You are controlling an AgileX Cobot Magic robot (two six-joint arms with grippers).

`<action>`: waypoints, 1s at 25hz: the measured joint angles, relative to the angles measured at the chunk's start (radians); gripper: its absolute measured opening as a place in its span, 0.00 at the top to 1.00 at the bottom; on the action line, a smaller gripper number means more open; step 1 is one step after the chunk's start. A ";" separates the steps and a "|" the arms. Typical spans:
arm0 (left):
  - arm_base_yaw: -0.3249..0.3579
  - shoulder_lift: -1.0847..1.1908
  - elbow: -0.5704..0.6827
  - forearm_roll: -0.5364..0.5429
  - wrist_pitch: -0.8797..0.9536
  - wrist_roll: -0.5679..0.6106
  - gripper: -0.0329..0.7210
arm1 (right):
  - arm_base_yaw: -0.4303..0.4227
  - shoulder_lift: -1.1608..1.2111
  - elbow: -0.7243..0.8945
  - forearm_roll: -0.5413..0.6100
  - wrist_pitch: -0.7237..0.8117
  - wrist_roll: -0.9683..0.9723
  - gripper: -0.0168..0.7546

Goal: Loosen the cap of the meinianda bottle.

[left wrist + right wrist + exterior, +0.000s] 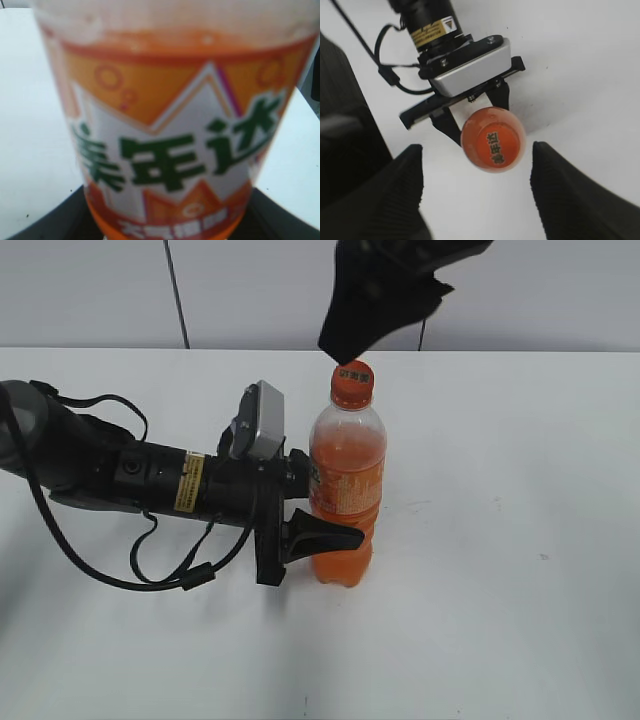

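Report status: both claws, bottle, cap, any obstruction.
Left claw shut on meinianda bottle, label height, bottle upright on table. Right claw open, above cap, fingers either side, not touching. Nothing in the way.

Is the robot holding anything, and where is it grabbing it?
The left hand grips the soda bottle around its lower body. The right hand is open above the cap, holding nothing.
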 joint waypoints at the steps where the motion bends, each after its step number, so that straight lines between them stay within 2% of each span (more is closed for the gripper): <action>1: 0.000 0.000 0.000 0.000 0.000 0.000 0.43 | 0.000 -0.002 0.000 0.000 0.000 0.148 0.33; 4: 0.000 0.000 0.000 0.000 0.000 0.000 0.43 | 0.000 0.006 0.000 -0.019 0.000 0.483 0.34; 7: 0.000 0.000 0.000 0.000 0.000 0.000 0.43 | 0.000 0.036 0.000 -0.042 0.000 0.601 0.34; 13: 0.000 0.000 0.000 0.000 0.000 0.000 0.43 | 0.000 0.110 0.000 -0.055 -0.005 0.630 0.36; 17: 0.000 0.000 0.000 0.000 0.000 0.000 0.43 | 0.000 0.126 0.000 -0.072 -0.009 0.631 0.45; 21: 0.000 0.000 0.000 -0.001 0.000 0.000 0.43 | 0.000 0.129 0.000 -0.074 -0.006 0.631 0.59; 25: 0.000 0.000 0.000 -0.002 0.000 0.000 0.43 | 0.000 0.129 0.000 -0.074 -0.006 0.556 0.61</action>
